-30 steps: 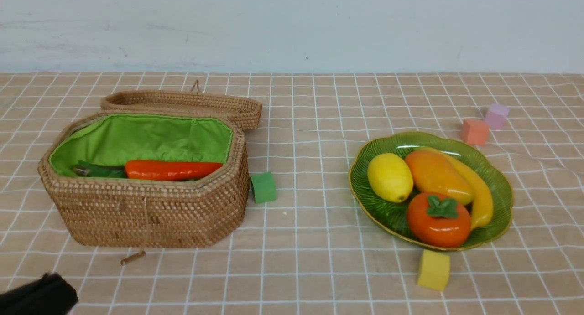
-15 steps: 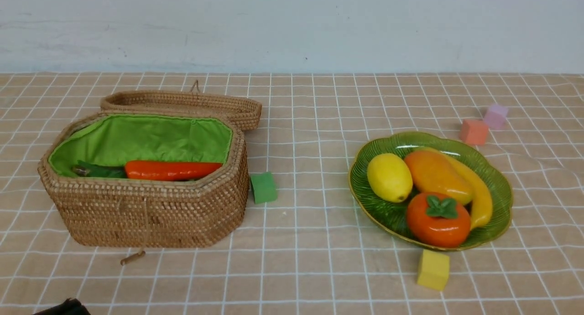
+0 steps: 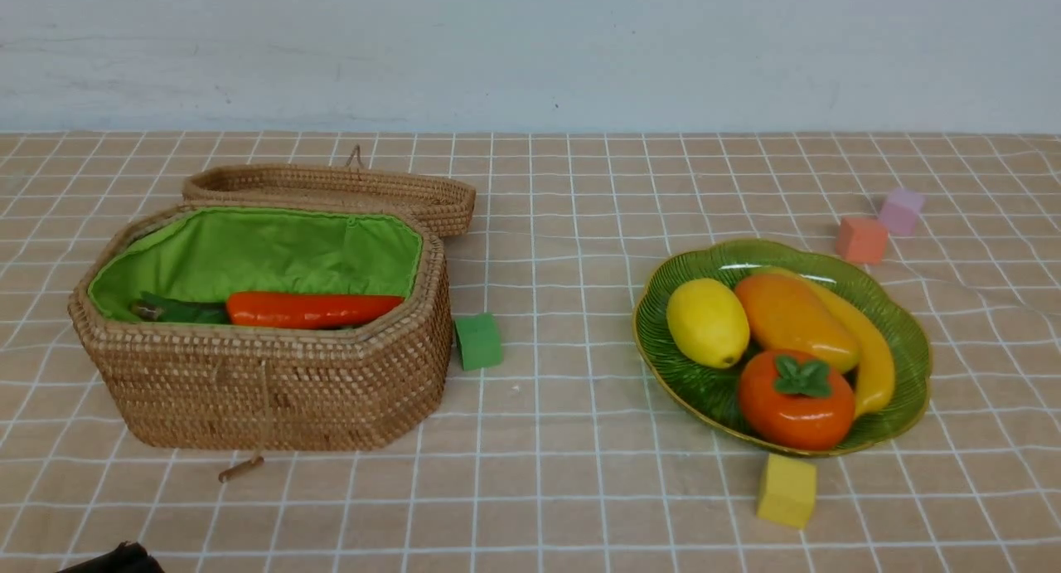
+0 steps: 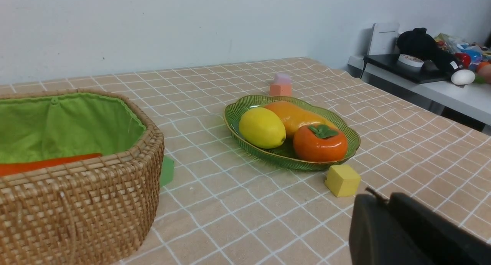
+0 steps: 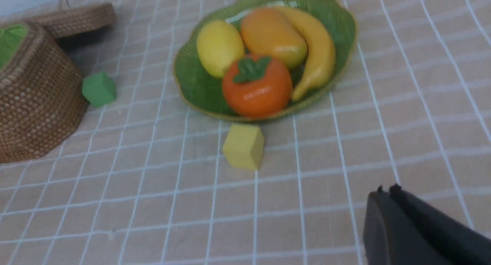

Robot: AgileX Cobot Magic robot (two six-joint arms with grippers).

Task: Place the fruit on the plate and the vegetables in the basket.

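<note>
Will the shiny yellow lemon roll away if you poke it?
Probably not far: the lemon is rounded and glossy, so it could roll or slip, but it sits in the dished plate against the mango and persimmon.

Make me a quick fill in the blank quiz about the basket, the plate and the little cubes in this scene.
1. The carrot lies inside the ____.
2. The plate holds ____ pieces of fruit.
3. The cube nearest the persimmon is ____ in colour.
4. The green cube sits beside the ____.

Missing words: basket; four; yellow; basket
</note>
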